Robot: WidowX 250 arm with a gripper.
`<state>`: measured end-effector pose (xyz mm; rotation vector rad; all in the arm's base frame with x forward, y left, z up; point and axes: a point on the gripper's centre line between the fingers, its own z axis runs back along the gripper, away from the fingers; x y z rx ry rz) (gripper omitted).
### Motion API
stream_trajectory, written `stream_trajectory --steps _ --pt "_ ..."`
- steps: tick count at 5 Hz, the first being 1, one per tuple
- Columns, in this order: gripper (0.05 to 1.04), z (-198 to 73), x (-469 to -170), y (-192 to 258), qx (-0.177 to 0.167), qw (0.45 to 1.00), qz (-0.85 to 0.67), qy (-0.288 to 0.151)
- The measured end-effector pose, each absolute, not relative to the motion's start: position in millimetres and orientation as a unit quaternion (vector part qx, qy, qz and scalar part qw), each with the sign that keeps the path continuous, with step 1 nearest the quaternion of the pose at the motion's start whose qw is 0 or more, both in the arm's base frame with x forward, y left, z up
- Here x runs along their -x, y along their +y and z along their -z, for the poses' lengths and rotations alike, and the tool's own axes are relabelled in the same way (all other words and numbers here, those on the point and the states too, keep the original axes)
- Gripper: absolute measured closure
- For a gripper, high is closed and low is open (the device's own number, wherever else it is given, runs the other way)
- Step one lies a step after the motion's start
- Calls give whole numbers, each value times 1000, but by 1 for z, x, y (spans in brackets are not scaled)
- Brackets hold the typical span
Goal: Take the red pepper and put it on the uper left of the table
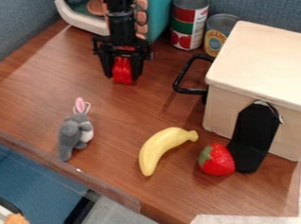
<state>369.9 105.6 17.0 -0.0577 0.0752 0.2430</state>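
The pincer (122, 73) hangs at eleven o'clock of the view, pointing down, its two fingers closed around the red pepper (122, 70), which sits upright between them. Whether the pepper's lower end touches the wooden surface (27, 95) cannot be told.

Behind them, between eleven and twelve o'clock, stands a turquoise toy microwave (159, 12) with a white-framed door (74, 19) and copper-coloured buttons. Through its front shows a round brown piece (96, 6), partly hidden by the arm.

Between twelve and one o'clock, a red, green and white tomato can (188, 22) stands upright; a shorter can (218, 33) with a blue and yellow label stands beside it, toward one o'clock. What the cans hold cannot be seen.

At two o'clock is a big cream-coloured box (226, 106), its flat lid (269, 63) on and its contents hidden. A black handle (185, 74) juts from its side toward nine o'clock, and a black bracket (256, 126) stands against its front.

A plush grey rabbit (72, 134) lies at eight o'clock, a yellow banana (159, 148) between five and six, and a red strawberry (217, 160) between four and five, just beside the bracket's foot.
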Motion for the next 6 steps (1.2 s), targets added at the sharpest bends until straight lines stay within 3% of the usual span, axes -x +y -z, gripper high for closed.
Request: stream_trajectory --steps 1,2,4,5,6 --pt "281 -13 -372 102 20 993 -108 40" --pt "79 -8 -361 98 23 994 -106 28" --pt "83 -54 -337 94 30 993 -95 -63" --pt "83 -66 -332 91 25 993 -79 -89" --pt "83 -71 -333 90 21 995 -75 -67"
